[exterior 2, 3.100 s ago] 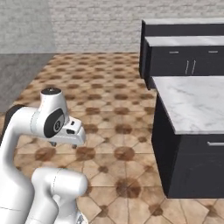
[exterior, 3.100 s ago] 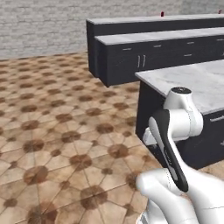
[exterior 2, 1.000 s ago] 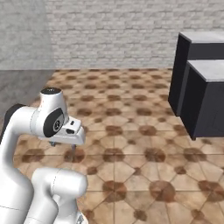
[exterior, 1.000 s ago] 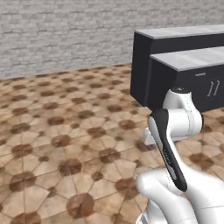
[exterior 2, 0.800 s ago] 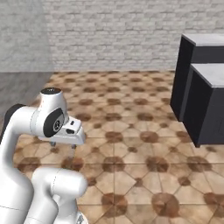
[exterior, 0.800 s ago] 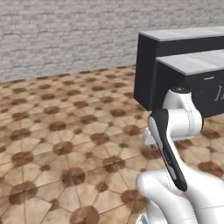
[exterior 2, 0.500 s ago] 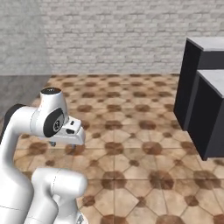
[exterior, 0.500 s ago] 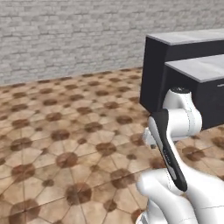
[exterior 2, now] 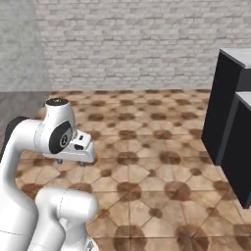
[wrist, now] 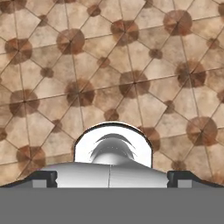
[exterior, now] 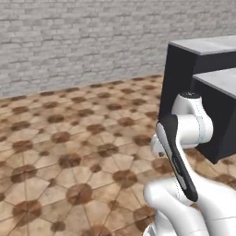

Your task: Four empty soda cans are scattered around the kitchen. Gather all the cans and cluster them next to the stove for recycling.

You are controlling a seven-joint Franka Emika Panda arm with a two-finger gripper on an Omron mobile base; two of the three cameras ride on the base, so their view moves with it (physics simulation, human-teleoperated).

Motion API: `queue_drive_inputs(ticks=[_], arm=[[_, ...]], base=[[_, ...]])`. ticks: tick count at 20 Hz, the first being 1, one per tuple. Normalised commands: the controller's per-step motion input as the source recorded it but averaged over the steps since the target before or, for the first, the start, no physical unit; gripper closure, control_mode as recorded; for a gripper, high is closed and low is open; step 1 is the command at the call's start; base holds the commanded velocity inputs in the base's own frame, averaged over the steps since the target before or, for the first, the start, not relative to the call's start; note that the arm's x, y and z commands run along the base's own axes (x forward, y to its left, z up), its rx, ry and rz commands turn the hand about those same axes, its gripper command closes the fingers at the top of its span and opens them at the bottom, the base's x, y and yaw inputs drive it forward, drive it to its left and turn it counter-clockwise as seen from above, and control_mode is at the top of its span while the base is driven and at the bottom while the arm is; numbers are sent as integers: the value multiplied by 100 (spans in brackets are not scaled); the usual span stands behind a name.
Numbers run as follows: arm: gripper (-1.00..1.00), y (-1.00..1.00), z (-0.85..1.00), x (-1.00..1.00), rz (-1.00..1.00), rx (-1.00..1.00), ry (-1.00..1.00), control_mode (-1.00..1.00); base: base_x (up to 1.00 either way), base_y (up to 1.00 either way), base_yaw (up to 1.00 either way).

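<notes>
**Desk:** Left base view first. What do you have, left to right?

**Op:** I see a pale grey brick wall (exterior: 83, 41) across the back of the kitchen (exterior: 106, 99). Brown patterned tile floor (exterior: 69, 152) lies below it. The white arm with dark joints (exterior: 184, 133) is folded up at the right. Just behind the arm stand black cabinet blocks (exterior: 184, 78) with a light grey stone top (exterior: 207, 44).

**Desk:** Does the right base view add anything?

**Op:** Yes. At its far left I get a plain pale grey wall (exterior 2: 19, 44) meeting the brick. Next comes the two-finger gripper (exterior 2: 71, 162), pointing down over bare tiles, which the arm hides in the other base view. The black blocks sit at the right edge, well apart from it.

**Desk:** And the fingers?

**Op:** In the hand view the two dark finger tips (wrist: 43, 178) stand at opposite sides, spread wide. There is the arm's own white body between them, and I see them gripping and touching nothing.
</notes>
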Motion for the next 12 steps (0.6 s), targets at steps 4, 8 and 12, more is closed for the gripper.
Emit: queue_drive_inputs(ticks=[4,8,12], arm=[[-100,0,0,0,0,0,0,100],[-100,0,0,0,0,0,0,100],[-100,0,0,0,0,0,0,100]], base=[[96,71,-14],[78,83,-24],[72,100,-40]])
